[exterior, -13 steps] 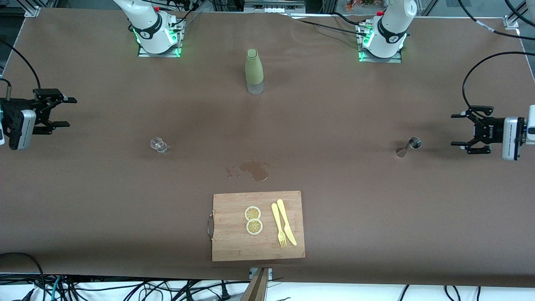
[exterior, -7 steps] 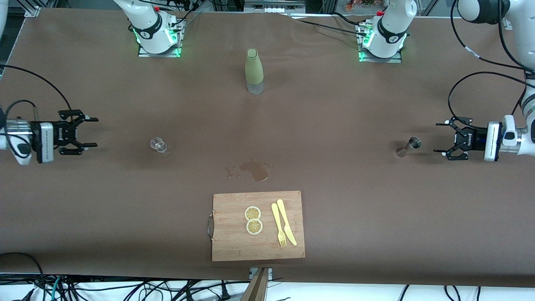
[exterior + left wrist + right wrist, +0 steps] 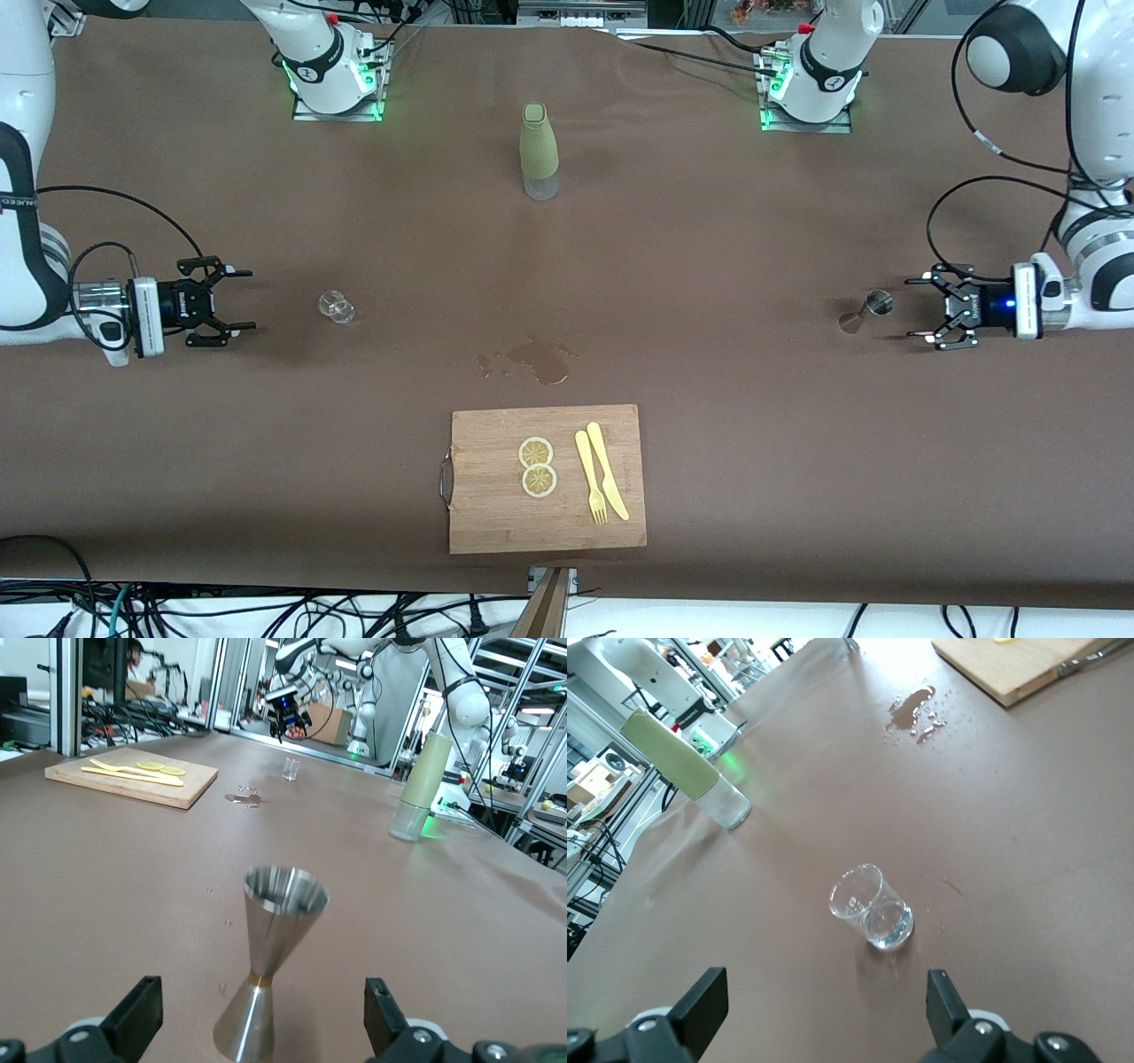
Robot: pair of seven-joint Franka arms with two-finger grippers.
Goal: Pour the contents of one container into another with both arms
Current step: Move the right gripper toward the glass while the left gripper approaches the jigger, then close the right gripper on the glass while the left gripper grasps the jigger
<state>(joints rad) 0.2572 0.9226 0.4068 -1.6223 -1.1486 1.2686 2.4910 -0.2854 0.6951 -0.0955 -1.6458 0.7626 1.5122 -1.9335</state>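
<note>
While both arms sit low at the table ends: neither holds anything.
Left gripper [image 3: 926,307]: fingers spread, level with the table, just beside the jigger, not touching; left wrist view shows the jigger between the two fingertips [image 3: 137,1014] but ahead of them.
Jigger [image 3: 867,311]: steel, hourglass shape, upright on the brown table [image 3: 709,266], toward the left arm's end; open cup on top [image 3: 270,961].
Right gripper [image 3: 237,300]: fingers spread, low, near the glass with a clear gap of table between.
Glass [image 3: 336,307]: small, clear, upright, toward the right arm's end; printed marks on its wall in the right wrist view [image 3: 871,906].
Bottle [image 3: 538,151]: green sleeve, clear base, upright midway between the arm bases.
Spill [image 3: 537,360]: wet patch with small drops, between bottle and board.
Board [image 3: 547,478]: wooden, metal handle, near the table's front edge; on it two lemon slices [image 3: 537,466] touching, beside a yellow fork [image 3: 590,477] and knife [image 3: 607,470] lying side by side.
</note>
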